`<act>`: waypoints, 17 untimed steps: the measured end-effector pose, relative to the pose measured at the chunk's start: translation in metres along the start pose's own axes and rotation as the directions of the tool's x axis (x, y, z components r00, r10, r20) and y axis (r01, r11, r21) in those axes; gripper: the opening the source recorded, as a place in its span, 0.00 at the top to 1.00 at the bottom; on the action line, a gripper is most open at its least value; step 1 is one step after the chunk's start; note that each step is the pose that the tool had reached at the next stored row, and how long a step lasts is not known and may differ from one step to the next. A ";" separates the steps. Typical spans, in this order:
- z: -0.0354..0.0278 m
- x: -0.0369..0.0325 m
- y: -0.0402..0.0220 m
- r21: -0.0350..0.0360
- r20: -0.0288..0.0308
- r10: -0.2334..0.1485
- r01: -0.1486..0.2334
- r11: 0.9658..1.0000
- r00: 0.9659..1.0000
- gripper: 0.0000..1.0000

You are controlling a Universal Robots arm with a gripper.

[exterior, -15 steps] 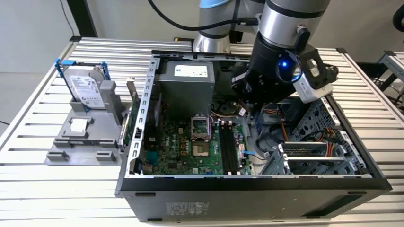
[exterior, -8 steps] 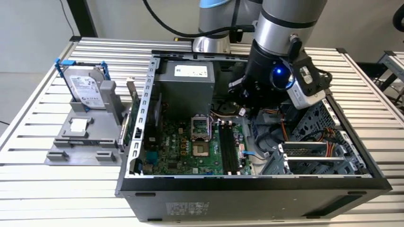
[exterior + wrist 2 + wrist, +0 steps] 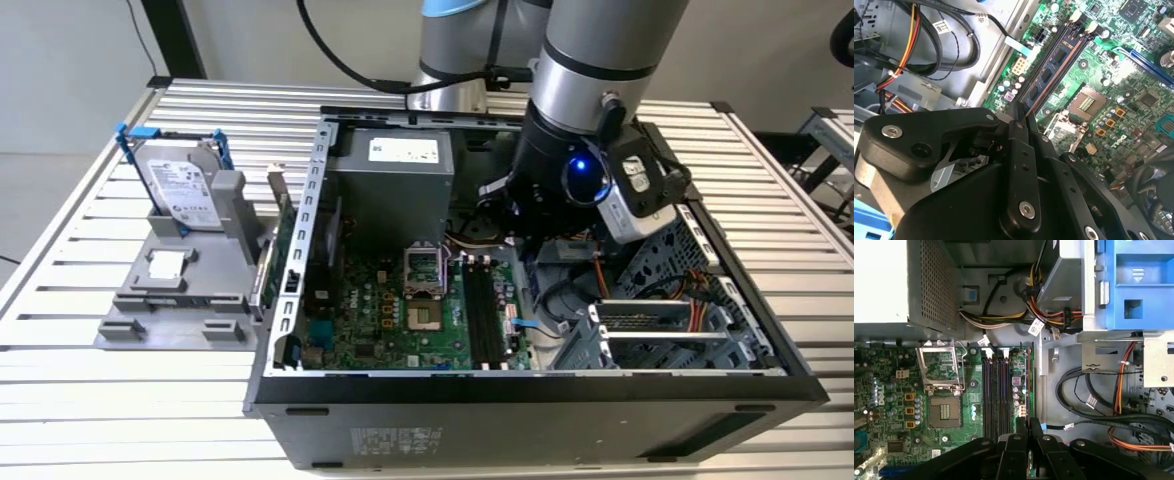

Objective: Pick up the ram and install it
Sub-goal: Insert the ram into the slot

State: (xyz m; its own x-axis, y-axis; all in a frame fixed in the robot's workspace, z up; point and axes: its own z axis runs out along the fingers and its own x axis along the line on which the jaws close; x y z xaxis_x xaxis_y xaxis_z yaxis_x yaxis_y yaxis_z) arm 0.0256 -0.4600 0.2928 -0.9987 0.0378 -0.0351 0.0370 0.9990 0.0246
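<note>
The ram (image 3: 1051, 67) is a thin blue stick with dark chips. It sits between the fingertips of my gripper (image 3: 1020, 112), which is shut on it. In the first wrist view the ram (image 3: 1029, 385) shows edge-on, running out from the gripper (image 3: 1028, 424) along the motherboard's edge. It lies parallel to the dark memory slots (image 3: 996, 395) and just beside them. In the exterior view my arm's wrist (image 3: 574, 180) hangs inside the open computer case, above and to that view's right of the memory slots (image 3: 483, 315).
The CPU socket (image 3: 944, 410) lies beside the slots. The power supply (image 3: 394, 190) stands behind them. Bundled cables (image 3: 1094, 405) and a blue drive cage (image 3: 1139, 285) crowd the other side. Outside the case, a grey fixture (image 3: 174, 290) carries a hard drive (image 3: 180, 185) and an upright green card (image 3: 283, 215).
</note>
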 end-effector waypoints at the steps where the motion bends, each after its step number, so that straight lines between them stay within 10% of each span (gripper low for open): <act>1: 0.0000 0.0000 0.0000 0.000 0.000 0.000 0.000 1.000 1.000 1.00; 17: 0.0220 0.0051 -0.0007 0.000 0.000 0.000 0.000 1.000 1.000 1.00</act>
State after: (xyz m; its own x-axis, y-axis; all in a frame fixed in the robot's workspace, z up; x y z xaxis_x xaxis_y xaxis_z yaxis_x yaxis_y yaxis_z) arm 0.0213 -0.4599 0.2706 -0.9987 0.0379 -0.0350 0.0370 0.9990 0.0249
